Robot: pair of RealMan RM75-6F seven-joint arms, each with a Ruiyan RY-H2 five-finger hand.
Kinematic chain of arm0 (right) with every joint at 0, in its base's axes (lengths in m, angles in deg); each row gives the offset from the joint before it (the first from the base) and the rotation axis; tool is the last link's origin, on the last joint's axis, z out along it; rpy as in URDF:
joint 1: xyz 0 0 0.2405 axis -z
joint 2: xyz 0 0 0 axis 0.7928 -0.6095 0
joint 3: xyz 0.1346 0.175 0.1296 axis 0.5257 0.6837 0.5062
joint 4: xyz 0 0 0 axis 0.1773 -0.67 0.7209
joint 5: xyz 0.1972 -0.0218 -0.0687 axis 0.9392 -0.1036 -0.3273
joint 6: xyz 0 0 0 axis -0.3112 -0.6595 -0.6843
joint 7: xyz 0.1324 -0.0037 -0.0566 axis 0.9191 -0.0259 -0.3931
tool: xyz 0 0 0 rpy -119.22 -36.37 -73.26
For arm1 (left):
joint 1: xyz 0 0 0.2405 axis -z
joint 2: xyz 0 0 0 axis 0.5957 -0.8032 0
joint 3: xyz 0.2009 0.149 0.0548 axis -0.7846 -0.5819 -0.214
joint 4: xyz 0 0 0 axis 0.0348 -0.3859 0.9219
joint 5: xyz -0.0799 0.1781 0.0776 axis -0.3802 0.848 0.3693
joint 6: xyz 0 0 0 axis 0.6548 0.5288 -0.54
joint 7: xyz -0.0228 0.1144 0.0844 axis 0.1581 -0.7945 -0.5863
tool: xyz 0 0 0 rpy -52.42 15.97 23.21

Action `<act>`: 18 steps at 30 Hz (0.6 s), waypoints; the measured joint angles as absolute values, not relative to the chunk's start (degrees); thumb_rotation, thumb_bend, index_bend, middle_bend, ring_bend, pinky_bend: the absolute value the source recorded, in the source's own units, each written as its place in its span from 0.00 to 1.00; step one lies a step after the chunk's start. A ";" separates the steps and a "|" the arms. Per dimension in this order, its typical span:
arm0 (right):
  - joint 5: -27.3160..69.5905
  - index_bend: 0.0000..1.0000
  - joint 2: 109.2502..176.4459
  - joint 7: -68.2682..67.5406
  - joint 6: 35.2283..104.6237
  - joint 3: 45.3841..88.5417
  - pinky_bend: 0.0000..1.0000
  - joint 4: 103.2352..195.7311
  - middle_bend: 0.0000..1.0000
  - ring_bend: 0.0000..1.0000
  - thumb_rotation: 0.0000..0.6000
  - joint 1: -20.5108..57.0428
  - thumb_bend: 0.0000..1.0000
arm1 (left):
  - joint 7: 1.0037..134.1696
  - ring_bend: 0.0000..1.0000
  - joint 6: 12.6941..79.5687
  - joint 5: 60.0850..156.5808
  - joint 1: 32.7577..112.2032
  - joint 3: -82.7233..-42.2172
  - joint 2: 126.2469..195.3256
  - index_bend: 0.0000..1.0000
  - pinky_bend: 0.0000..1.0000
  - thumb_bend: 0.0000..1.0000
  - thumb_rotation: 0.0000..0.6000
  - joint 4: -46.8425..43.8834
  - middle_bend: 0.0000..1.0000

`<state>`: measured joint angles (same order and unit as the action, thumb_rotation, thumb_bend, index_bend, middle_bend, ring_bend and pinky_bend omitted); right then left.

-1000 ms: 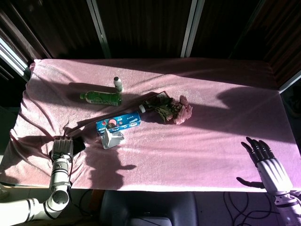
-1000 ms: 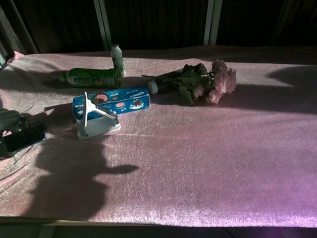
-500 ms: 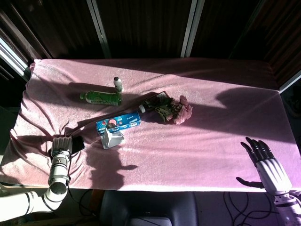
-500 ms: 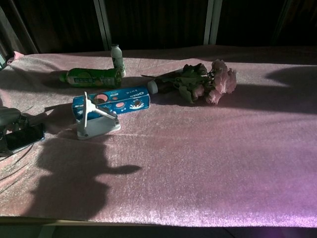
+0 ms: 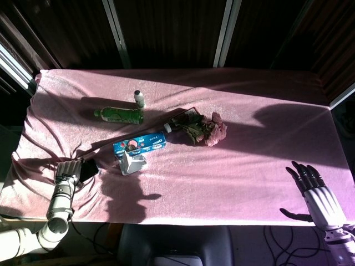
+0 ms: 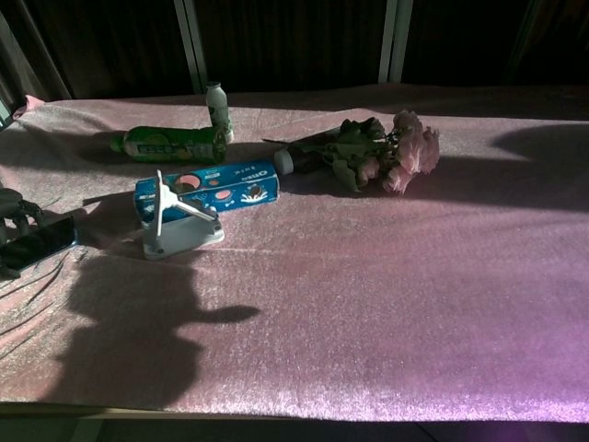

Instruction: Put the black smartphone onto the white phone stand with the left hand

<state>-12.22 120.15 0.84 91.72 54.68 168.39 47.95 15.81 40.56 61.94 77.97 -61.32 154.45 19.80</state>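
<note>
The black smartphone [image 5: 89, 168] [image 6: 41, 242] is at the table's left front, tilted, its left end in my left hand [image 5: 67, 171] [image 6: 7, 210], which grips it from the left. Much of that hand is cut off by the frame edge in the chest view. The white phone stand [image 5: 132, 163] [image 6: 175, 229] sits on the pink cloth to the right of the phone, just in front of a blue box, with nothing on it. My right hand [image 5: 312, 190] hangs off the table's front right corner, fingers spread and holding nothing.
A blue Oreo box [image 5: 140, 144] [image 6: 208, 188] lies right behind the stand. Further back are a lying green bottle [image 5: 118, 115] [image 6: 168, 143], a small white bottle [image 5: 139, 98] [image 6: 217, 105] and a pink flower bunch [image 5: 203, 128] [image 6: 387, 151]. The cloth [image 5: 33, 166] bunches into folds around my left hand.
My left hand has moved up a little with the phone, and the phone's right end has risen off the cloth. The right hand has stayed in place.
</note>
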 measured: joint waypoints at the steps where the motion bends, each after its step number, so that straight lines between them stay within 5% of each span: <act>1: -12.22 0.00 120.17 0.81 91.76 54.68 0.00 168.39 0.00 0.00 1.00 47.97 0.18 | 17.59 0.74 40.71 63.79 77.34 -61.30 153.74 0.75 0.33 0.64 1.00 20.48 1.00; 18: -12.17 0.00 120.59 -0.55 91.73 54.69 0.00 168.62 0.00 0.00 1.00 48.15 0.18 | 58.68 0.74 48.77 97.43 62.30 -59.08 144.92 0.77 0.33 0.63 1.00 28.81 1.00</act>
<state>-12.17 120.59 -0.55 91.73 54.69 168.62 48.15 58.68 48.77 97.43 62.30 -59.08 144.92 28.81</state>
